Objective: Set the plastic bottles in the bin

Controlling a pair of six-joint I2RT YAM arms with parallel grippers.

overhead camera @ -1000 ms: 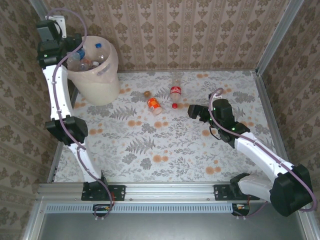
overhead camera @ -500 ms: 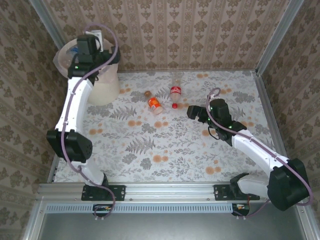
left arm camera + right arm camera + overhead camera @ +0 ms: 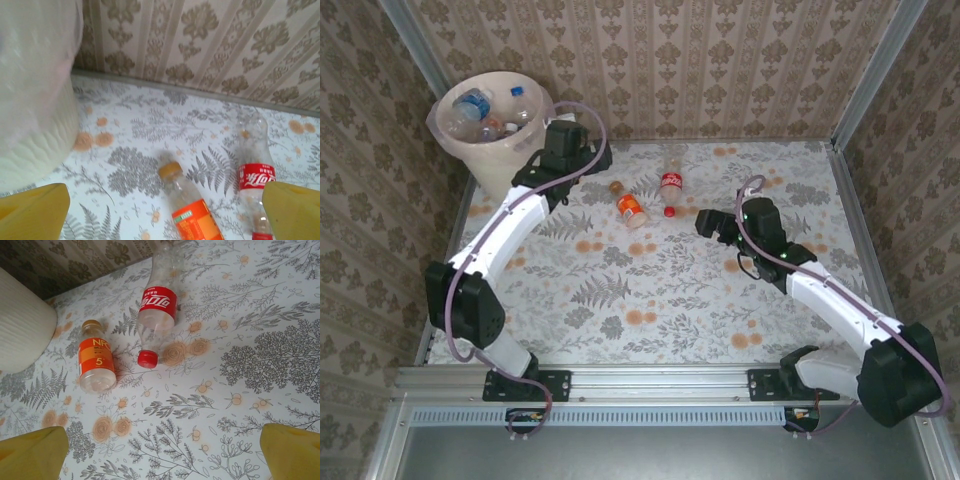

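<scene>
Two plastic bottles lie on the flowered table. One has an orange label point(image 3: 628, 208) point(image 3: 197, 215) point(image 3: 96, 365). The other is red-labelled point(image 3: 670, 182) point(image 3: 256, 175) point(image 3: 159, 300) with its red cap toward the near side. The cream bin point(image 3: 505, 165) point(image 3: 35, 100) point(image 3: 22, 335) stands at the far left and holds several bottles point(image 3: 485, 115). My left gripper point(image 3: 582, 165) point(image 3: 165, 220) hangs open just right of the bin, facing the orange-labelled bottle, nothing between its yellow fingers point(image 3: 35, 210). My right gripper point(image 3: 708, 222) point(image 3: 162, 455) is open and empty, a little right of the red-labelled bottle.
Patterned walls point(image 3: 720, 70) close the table at the back and both sides. A metal rail point(image 3: 650, 382) runs along the near edge. Bare flowered tabletop point(image 3: 650, 290) spreads between the two arms.
My left arm has swung from over the bin to the right and down toward the two bottles on the table. The right arm has hardly moved.
</scene>
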